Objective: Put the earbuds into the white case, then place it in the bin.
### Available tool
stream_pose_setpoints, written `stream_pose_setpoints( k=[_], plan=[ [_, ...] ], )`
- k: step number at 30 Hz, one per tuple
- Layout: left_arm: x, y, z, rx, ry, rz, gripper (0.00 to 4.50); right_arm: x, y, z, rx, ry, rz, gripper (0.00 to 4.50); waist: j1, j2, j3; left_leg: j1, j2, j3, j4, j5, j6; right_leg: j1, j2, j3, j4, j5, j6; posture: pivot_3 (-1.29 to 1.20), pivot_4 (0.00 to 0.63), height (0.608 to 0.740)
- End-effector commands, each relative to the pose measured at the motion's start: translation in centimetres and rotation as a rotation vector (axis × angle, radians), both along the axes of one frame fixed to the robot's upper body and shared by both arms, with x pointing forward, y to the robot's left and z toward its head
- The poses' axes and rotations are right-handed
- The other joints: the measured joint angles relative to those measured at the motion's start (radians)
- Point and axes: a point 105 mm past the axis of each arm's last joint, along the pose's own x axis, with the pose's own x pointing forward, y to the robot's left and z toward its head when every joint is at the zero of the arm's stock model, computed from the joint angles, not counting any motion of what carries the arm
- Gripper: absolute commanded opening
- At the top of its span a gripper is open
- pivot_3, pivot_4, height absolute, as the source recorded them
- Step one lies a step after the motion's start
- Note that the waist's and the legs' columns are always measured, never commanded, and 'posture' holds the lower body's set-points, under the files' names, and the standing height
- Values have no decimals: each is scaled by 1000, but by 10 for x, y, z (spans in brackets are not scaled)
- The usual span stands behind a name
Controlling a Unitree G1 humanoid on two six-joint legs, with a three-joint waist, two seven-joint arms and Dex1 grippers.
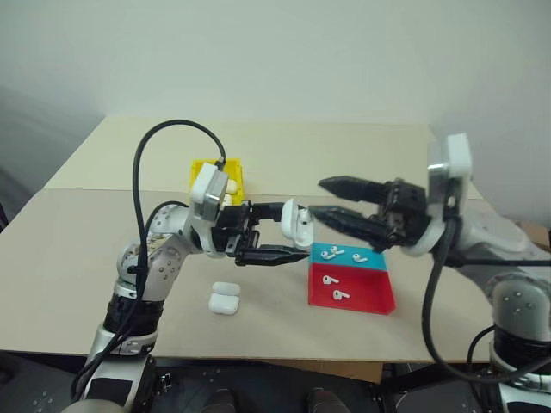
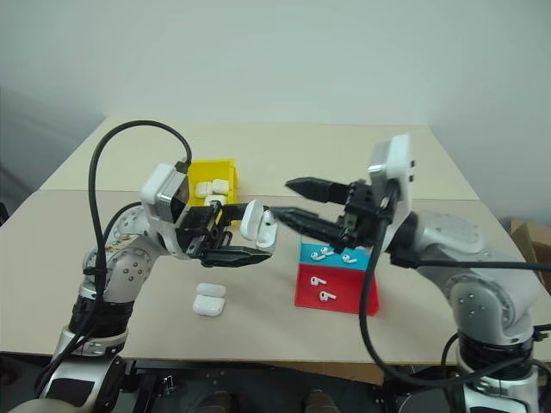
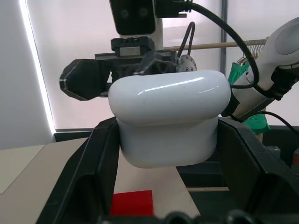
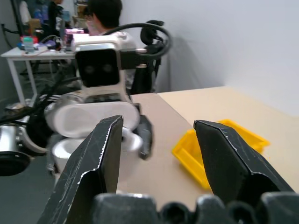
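White case (image 1: 297, 222): clamped between left gripper (image 1: 274, 232) fingers, above worktop (image 1: 77, 258). Right gripper (image 1: 331, 200): fingers spread, empty, just beside case.

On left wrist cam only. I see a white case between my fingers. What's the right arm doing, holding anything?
Observer: The right fingers are just to the right of the case. They are spread wide with nothing between them.
Operator: Any earbuds not packed yet?
Observer: Yes. Two earbuds lie on the red tray, and more are on the teal tray behind it.
Operator: Where's the bin?
Observer: The yellow bin sits on the table behind the left arm, with other white cases already inside it.
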Motion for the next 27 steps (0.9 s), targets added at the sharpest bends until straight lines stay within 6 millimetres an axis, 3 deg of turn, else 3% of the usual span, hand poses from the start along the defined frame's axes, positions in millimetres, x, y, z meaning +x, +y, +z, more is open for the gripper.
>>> stream_pose_setpoints(
  k=[1, 7, 10, 17, 27],
  plan=[
    [-5, 5, 9, -25, -55, 15, 2807, 13, -29, 11, -138, -71, -65, 2911, 2, 0, 0, 0, 0, 0, 0, 0, 0, 0, 0, 0, -1, 0, 0, 0, 150, 740],
    [-6, 8, 8, -32, -64, 38, 2807, 63, -59, -41, -709, -67, -140, 2911, -12, 0, 0, 1, 1, 1, -1, 0, 0, 0, 0, 1, -1, 0, 0, 0, 150, 740],
    [-6, 9, 9, -38, -69, 51, 2807, 81, -67, -64, -903, -53, -94, 2911, -18, 0, 0, 1, 0, 2, -1, 0, 0, -1, 0, 1, 0, 0, 0, 0, 150, 740],
    [-10, 11, 8, -39, -73, 73, 2807, 102, -65, -100, -1140, -41, 46, 2911, -26, 0, 0, 0, 0, 2, -1, 0, 0, -2, 0, 1, -1, 0, 0, 0, 150, 740],
    [-14, 11, 9, -46, -75, 92, 2807, 123, -65, -134, -1275, -18, 100, 2911, -25, 1, 1, 0, 0, 2, -1, 0, 0, -1, 0, 1, 0, 0, 0, 0, 150, 740]
  ],
)
